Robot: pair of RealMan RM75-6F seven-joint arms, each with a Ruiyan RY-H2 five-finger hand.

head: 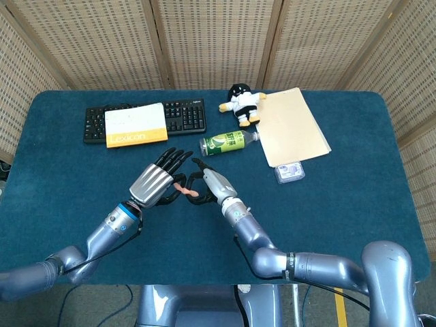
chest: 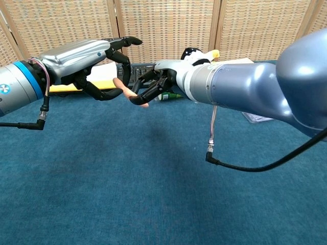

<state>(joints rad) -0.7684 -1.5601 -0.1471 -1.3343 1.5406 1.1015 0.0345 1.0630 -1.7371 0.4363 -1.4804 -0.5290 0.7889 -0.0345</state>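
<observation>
R hand (head: 208,182) grips a small pink sausage-shaped piece (head: 185,190) by one end, fingers curled round it, held above the blue table cloth (head: 68,170) near the table's middle. In chest view the same R hand (chest: 153,87) holds the pink piece (chest: 126,91) w/ its free end poking toward the L side. L hand (head: 155,180) is right up against that free end, fingers spread and bent around it; thumb and a finger bracket the piece in chest view (chest: 99,64), but can't tell if they actually pinch it or just touch. Both hands are off the cloth, nearly touching each other.

Just behind the hands lies a green bottle (head: 228,142) on its side; label has writing, too small to read. L of it, a black keyboard (head: 184,116) w/ a yellow-and-white book (head: 135,125) lying on it, "Lexicon" printed along the yellow band. Behind the bottle, a black-and-white plush figure (head: 240,102), touching a tan folder (head: 291,126). A small clear packet (head: 289,172) sits at the folder's near corner; its print is unreadable.
</observation>
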